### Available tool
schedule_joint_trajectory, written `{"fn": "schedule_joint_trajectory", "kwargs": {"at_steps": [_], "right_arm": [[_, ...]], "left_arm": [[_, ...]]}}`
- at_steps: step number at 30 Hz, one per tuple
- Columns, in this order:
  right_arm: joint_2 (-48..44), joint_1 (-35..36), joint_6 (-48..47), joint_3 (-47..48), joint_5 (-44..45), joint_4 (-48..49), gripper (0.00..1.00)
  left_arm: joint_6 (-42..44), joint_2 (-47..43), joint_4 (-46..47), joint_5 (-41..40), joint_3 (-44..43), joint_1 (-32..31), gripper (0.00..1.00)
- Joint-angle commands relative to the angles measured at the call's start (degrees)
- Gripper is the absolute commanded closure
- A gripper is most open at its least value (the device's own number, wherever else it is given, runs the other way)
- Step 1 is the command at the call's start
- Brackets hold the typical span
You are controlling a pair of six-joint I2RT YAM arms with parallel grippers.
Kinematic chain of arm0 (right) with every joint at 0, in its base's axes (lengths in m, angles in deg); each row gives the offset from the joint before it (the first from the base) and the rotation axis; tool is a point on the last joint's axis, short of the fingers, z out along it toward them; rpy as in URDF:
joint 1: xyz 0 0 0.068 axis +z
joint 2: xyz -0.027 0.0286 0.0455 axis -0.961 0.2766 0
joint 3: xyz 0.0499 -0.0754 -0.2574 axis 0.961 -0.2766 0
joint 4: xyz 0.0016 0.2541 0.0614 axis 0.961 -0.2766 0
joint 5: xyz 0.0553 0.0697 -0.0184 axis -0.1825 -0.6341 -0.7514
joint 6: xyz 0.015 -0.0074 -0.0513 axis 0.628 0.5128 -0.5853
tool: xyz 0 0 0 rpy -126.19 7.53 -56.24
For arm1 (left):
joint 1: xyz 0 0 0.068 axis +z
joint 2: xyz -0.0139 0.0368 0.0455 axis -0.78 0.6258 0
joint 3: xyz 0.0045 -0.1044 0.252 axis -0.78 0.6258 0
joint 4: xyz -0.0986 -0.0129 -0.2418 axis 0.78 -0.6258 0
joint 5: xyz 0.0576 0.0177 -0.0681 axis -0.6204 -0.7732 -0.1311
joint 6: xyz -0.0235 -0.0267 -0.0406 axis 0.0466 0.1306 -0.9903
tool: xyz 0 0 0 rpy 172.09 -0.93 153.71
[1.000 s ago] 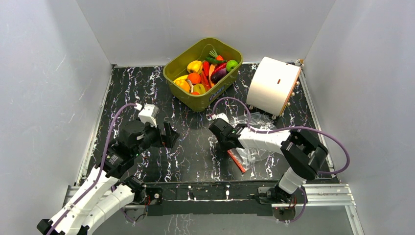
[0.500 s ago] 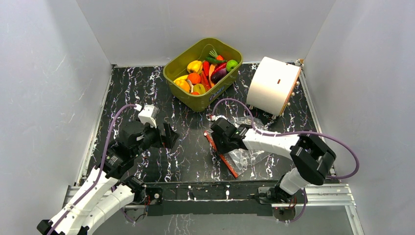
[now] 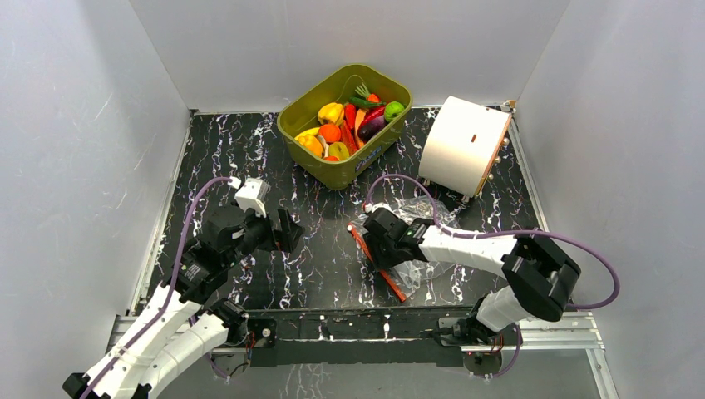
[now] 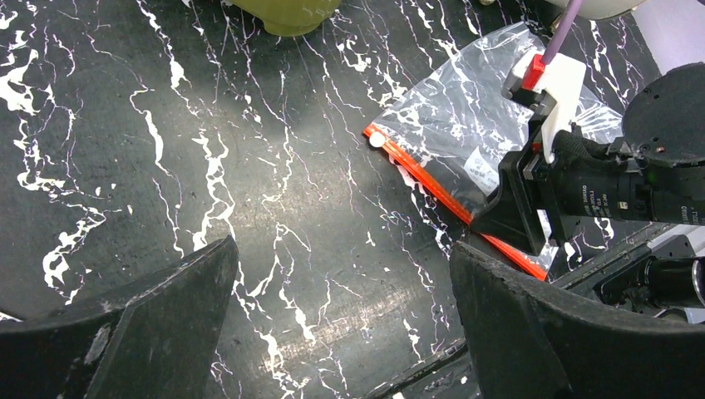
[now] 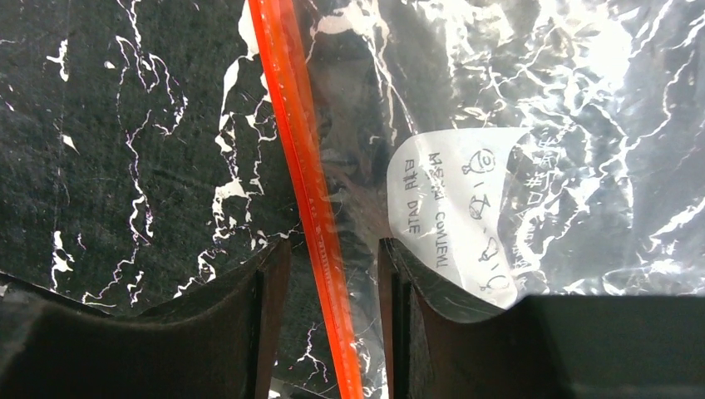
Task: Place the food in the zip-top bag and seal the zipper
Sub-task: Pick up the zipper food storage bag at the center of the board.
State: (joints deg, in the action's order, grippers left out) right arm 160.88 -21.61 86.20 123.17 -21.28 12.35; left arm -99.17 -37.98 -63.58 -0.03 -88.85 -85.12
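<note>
Flat on the black marbled counter [image 3: 324, 258], right of centre: the zip-top bag [image 4: 465, 125], clear and crinkly, glinting with white creases, dark marble showing through. Bears a white label [image 5: 449, 208] with hand-drawn marks. Looks empty, nothing coloured inside.

Along its left edge, the zipper [image 5: 303, 166]: a thin, straight red-orange strip, running diagonally from far left to near right in the top view, with a small white tab [image 4: 378, 140] at the far end.

Down over the strip, the right gripper [image 5: 332, 258], narrowly parted, one finger on each side of the zipper, a slim gap visible on both sides. Not plainly pinching it.

Over bare counter to the left of the bag, the left gripper [image 4: 345, 332], spread wide, holding nothing, pointed toward the bag.

At the far side, well apart from the bag: the food [image 3: 349, 125], piled in an olive-green tub [image 3: 341, 173]. Glossy yellow, orange, red, green and purple pieces, none outside it.

Right of the tub, just beyond the bag's far edge, a white drum-shaped object [image 3: 461, 145] on its side.
</note>
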Motion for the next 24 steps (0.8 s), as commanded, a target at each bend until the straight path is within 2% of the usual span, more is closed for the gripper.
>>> {"fn": "schedule_joint_trajectory", "kwargs": {"at_steps": [1,10,12,15,18,24], "right_arm": [[0.0,1.0,0.8,-0.5,0.1,3.8,0.59],[6.2,5.9,3.2,1.5,8.7,1.0,0.63],[7.7,6.9,3.6,2.5,11.1,-0.3,0.69],[9.0,7.7,3.5,3.2,13.1,-0.6,0.87],[9.2,8.1,3.5,3.5,13.1,-0.1,0.99],[6.2,8.3,3.6,4.0,11.0,2.4,1.00]], "left_arm": [[0.7,0.1,0.5,-0.4,-0.1,0.2,0.02],[0.8,0.4,0.8,-0.3,0.0,0.2,0.01],[0.8,0.5,0.6,-0.2,-0.1,0.3,0.02],[0.8,0.5,0.5,-0.3,-0.1,0.3,0.02],[0.9,0.3,0.5,-0.3,-0.1,0.3,0.01],[0.7,0.3,0.4,-1.0,0.0,0.3,0.02]]}}
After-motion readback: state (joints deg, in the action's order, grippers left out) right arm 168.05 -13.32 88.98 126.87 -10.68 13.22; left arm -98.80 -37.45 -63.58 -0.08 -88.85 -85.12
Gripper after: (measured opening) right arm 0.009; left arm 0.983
